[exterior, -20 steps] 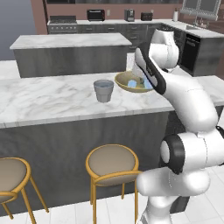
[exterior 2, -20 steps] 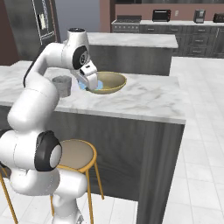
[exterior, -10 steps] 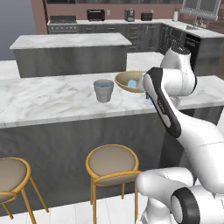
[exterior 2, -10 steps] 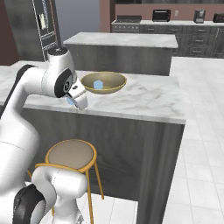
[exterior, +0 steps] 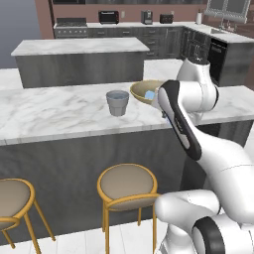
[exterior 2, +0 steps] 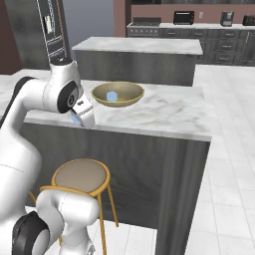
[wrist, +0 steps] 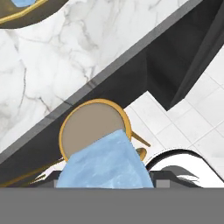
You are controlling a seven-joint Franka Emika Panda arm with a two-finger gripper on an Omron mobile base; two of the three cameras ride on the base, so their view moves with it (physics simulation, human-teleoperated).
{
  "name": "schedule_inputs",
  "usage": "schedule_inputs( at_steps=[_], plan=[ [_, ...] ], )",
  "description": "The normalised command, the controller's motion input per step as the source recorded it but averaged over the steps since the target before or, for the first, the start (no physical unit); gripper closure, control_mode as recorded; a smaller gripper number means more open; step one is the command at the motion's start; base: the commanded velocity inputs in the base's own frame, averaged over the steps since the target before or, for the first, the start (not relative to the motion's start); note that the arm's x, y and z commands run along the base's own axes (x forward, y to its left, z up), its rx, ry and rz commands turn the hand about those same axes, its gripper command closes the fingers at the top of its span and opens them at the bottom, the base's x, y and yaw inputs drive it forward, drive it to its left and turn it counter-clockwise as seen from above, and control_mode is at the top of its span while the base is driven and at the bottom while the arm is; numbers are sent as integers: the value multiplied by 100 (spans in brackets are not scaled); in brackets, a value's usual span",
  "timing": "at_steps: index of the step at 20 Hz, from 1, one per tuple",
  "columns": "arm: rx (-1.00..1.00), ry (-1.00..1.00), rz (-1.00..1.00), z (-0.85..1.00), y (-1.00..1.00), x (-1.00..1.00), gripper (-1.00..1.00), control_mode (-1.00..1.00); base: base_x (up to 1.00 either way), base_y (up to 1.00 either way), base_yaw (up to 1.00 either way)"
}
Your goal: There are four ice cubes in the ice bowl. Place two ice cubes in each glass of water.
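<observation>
My gripper (exterior 2: 78, 118) is shut on one pale blue ice cube (wrist: 105, 164), which looms large at the bottom of the hand view. The hand hangs at the near edge of the marble counter (exterior 2: 159, 112), left of the ice bowl (exterior 2: 118, 94) in the right base view. That olive-tan bowl (exterior: 141, 92) holds another ice cube (exterior 2: 112, 96), and its rim shows in the hand view's top left corner (wrist: 30, 13). A grey glass of water (exterior: 117, 102) stands on the counter left of the bowl, a short way from my arm.
Round stools with gold frames stand below the counter's front edge (exterior: 127, 181) (exterior: 12, 198); one stool (wrist: 94, 129) lies directly beneath the hand. A second island (exterior: 79, 47) and kitchen cabinets sit behind. White tiled floor (exterior 2: 224, 189) lies to the right.
The arm has swung from over the bowl back toward the counter's near edge, carrying the ice cube; the hand now hangs over the edge above a stool.
</observation>
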Motion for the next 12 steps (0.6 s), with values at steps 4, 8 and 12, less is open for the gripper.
schedule_inputs(
  at_steps=[4, 8, 12],
  plan=[
    [0, 8, 0, 0, 0, 0, 100, -100, 0, 0, 0],
    [0, 1, 0, 0, 0, 0, 100, 100, -5, 6, 0],
    [0, 0, 0, 0, 0, 0, 100, 100, -21, 44, 0]
  ],
)
